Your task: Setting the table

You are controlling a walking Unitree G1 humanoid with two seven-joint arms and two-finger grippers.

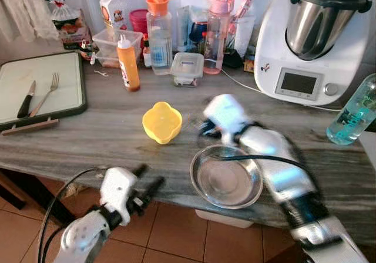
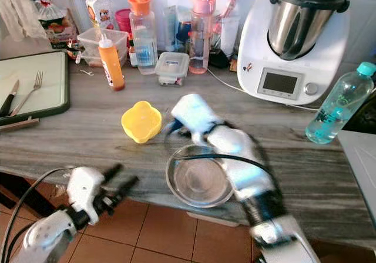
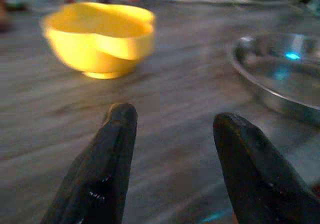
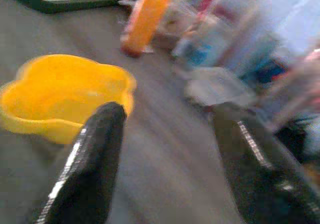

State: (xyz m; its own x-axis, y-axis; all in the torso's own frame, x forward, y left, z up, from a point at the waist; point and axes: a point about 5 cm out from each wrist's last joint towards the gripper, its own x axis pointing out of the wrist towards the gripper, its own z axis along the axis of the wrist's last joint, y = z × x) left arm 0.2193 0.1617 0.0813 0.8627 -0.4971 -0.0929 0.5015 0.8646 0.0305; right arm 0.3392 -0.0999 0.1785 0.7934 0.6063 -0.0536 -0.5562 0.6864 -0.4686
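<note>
A yellow lobed bowl [image 1: 161, 121] stands on the grey wood-grain counter [image 1: 106, 140]. A shallow steel bowl [image 1: 226, 176] sits to its right, near the front edge. My right gripper [image 4: 167, 134] hovers just right of the yellow bowl and behind the steel bowl; it is open and holds nothing, and the arm is blurred. My left gripper [image 1: 150, 176] is at the counter's front edge, pointing between the two bowls, open and empty. A fork [image 1: 46, 93] and a black-handled knife [image 1: 26, 100] lie on a green-rimmed board [image 1: 79, 75] at the far left.
Along the back wall stand an orange sauce bottle [image 1: 128, 63], clear bottles [image 1: 159, 37], plastic boxes [image 1: 187, 68] and a white kitchen machine [image 1: 311, 40] with its cable. A blue-tinted water bottle [image 1: 354, 111] stands at the right. Tiled floor lies below the front edge.
</note>
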